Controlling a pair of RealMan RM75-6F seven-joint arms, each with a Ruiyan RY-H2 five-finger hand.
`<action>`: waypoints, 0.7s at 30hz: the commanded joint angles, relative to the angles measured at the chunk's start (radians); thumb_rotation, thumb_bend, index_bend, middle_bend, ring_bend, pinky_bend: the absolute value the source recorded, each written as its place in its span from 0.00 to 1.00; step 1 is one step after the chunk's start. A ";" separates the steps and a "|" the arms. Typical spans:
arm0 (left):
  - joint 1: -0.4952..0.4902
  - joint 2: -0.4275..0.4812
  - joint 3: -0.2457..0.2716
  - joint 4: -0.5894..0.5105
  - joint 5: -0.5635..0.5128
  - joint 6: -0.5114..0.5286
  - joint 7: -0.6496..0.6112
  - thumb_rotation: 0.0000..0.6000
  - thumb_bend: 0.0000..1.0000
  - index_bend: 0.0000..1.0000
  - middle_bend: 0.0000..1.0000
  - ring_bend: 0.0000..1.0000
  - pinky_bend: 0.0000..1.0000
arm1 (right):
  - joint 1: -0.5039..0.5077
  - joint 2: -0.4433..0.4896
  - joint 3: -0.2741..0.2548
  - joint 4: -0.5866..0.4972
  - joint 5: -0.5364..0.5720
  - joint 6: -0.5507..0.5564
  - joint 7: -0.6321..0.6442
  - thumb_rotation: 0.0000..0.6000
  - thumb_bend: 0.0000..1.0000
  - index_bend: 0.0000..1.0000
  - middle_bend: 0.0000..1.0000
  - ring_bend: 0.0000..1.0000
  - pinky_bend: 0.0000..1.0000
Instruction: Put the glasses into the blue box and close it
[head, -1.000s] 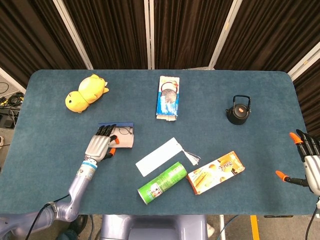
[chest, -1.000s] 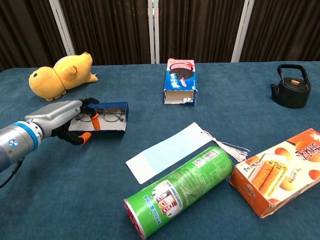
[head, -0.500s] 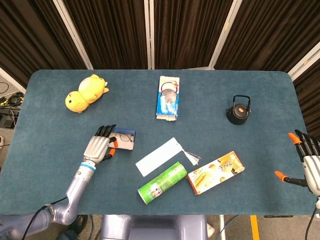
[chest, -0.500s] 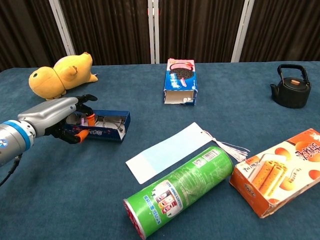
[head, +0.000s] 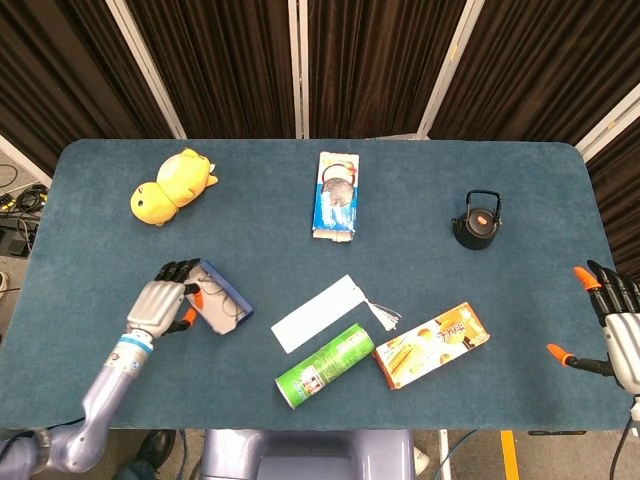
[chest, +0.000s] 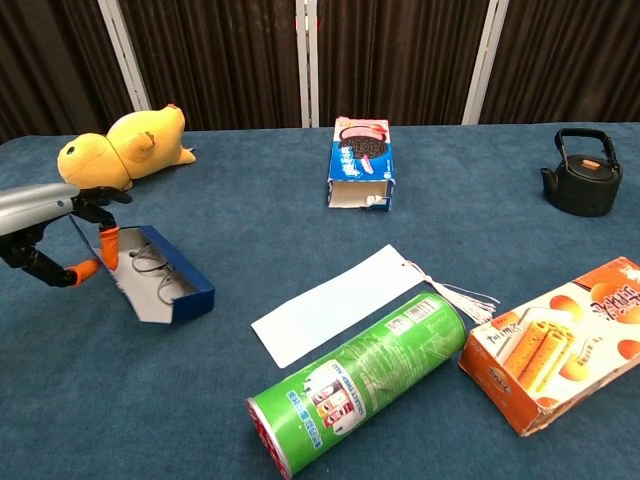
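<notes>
The blue box (head: 222, 306) lies open at the table's front left, and my left hand (head: 160, 303) grips its left end. In the chest view the blue box (chest: 163, 287) stands tilted: the end in my left hand (chest: 48, 236) is raised and the far end rests on the cloth. The glasses (chest: 153, 266) lie inside it, and the glasses (head: 229, 311) also show as thin dark rims in the head view. My right hand (head: 617, 331) hovers off the table's right front corner, fingers spread, holding nothing.
A yellow plush duck (head: 172, 185) lies at the back left. A cookie box (head: 336, 194) sits at the back centre, a black teapot (head: 477, 221) at the right. A white paper strip (head: 318, 313), green chip can (head: 324, 366) and orange snack box (head: 432, 344) fill the front middle.
My left hand has drawn back to the left and toward the table's front, taking the blue box with it; the box has turned and tipped up at the held end. The right hand barely moved.
</notes>
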 joint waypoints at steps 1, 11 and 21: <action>-0.017 0.054 0.007 -0.077 -0.096 -0.024 0.088 1.00 0.54 0.67 0.00 0.00 0.00 | 0.000 0.000 0.000 0.000 0.000 0.000 -0.001 1.00 0.00 0.00 0.00 0.00 0.00; -0.032 -0.042 -0.005 0.034 -0.051 -0.015 0.017 1.00 0.54 0.67 0.00 0.00 0.00 | 0.001 -0.002 0.001 0.004 0.006 -0.004 -0.004 1.00 0.00 0.00 0.00 0.00 0.00; -0.064 -0.104 -0.019 0.136 -0.057 -0.046 -0.012 1.00 0.51 0.58 0.00 0.00 0.00 | 0.003 -0.006 0.003 0.008 0.018 -0.010 -0.010 1.00 0.00 0.00 0.00 0.00 0.00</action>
